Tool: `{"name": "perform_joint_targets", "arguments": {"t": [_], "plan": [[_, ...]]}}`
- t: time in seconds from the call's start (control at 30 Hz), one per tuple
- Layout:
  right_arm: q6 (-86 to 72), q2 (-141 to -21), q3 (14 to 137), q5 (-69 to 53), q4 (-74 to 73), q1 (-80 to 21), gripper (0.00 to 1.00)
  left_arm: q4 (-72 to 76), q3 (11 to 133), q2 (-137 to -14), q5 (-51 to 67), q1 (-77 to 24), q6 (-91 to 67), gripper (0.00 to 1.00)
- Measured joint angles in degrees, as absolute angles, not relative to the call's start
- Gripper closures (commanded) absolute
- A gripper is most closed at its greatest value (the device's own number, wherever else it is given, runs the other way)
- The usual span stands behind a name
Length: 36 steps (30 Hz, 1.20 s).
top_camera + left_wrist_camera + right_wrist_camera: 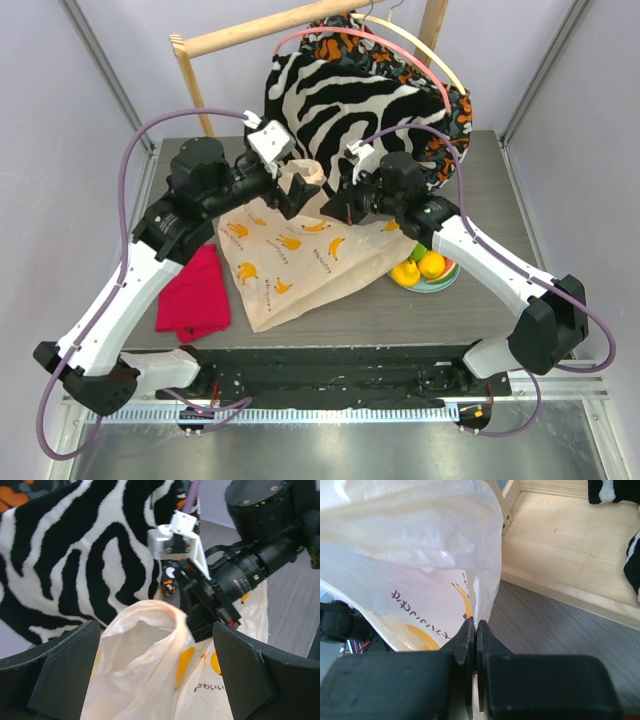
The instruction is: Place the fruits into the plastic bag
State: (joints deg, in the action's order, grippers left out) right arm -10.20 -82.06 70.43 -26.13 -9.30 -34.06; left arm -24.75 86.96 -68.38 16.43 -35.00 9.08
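Observation:
The plastic bag [290, 262], cream with printed bananas, lies spread on the table, its mouth end lifted toward both grippers. My left gripper [291, 196] is open; in the left wrist view its fingers [65, 672] stand wide on either side of a raised loop of the bag [150, 645] without touching it. My right gripper [336, 206] is shut on the bag's edge; the right wrist view shows the jaws [474, 627] pinching thin plastic [410, 550]. The fruits [420, 265], among them a yellow one, an orange one and a green one, sit on a plate right of the bag.
A red cloth [195, 290] lies left of the bag. A zebra-striped garment [340, 100] hangs from a wooden rack [250, 35] just behind both grippers. The light-blue plate [441, 284] is under my right forearm. The rack's wooden base [560, 540] is close ahead of the right gripper.

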Motion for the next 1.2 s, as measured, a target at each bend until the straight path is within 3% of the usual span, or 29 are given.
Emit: {"name": "perform_joint_targets", "arguments": {"t": [0.23, 0.4, 0.5, 0.53, 0.6, 0.63, 0.7, 0.77, 0.9, 0.93, 1.07, 1.13, 1.2], "plan": [[-9.3, -82.1, 71.3, -26.3, -10.5, -34.1, 0.99, -28.2, 92.9, -73.5, 20.0, -36.4, 12.5, 0.0], [-9.1, -82.1, 71.3, -26.8, -11.2, -34.1, 0.99, -31.0, 93.0, -76.3, 15.8, -38.4, 15.8, 0.0], [-8.9, -82.1, 71.3, -27.0, -11.6, -34.1, 0.99, -32.7, 92.9, -78.1, 13.3, -39.8, 17.4, 0.22], [-8.8, -82.1, 71.3, -27.0, -11.8, -34.1, 0.99, -33.2, 92.9, -78.7, 12.0, -40.2, 18.1, 0.42], [-8.6, -82.1, 71.3, -27.1, -12.2, -34.1, 0.99, -33.8, 92.9, -79.4, 9.8, -40.7, 18.6, 0.63], [-8.6, -82.1, 71.3, -27.1, -12.3, -34.1, 0.99, -33.8, 92.9, -79.6, 8.7, -40.8, 18.8, 0.79], [-8.3, -82.1, 71.3, -27.0, -12.3, -34.1, 0.99, -33.7, 92.8, -79.6, 6.9, -40.8, 18.6, 0.96], [-8.0, -82.1, 71.3, -26.5, -12.5, -34.1, 0.96, -32.8, 92.2, -79.2, 5.1, -40.8, 18.1, 1.0], [-7.4, -83.2, 72.9, -23.5, -14.3, -34.1, 0.78, -31.6, 89.3, -77.3, 0.9, -40.7, 16.5, 1.0], [-7.4, -83.7, 73.7, -22.4, -14.8, -34.1, 0.62, -31.6, 89.0, -77.0, -0.2, -40.6, 15.8, 1.0], [-7.0, -84.9, 75.9, -18.3, -16.1, -34.1, 0.23, -30.9, 87.5, -75.9, -4.9, -39.4, 13.2, 1.0], [-6.9, -84.8, 76.4, -16.7, -16.7, -34.1, 0.16, -30.3, 85.6, -74.9, -6.8, -37.7, 11.9, 1.0], [-6.6, -84.3, 76.6, -15.0, -17.2, -34.1, 0.16, -30.0, 82.9, -73.9, -8.5, -36.1, 10.4, 1.0]]}}
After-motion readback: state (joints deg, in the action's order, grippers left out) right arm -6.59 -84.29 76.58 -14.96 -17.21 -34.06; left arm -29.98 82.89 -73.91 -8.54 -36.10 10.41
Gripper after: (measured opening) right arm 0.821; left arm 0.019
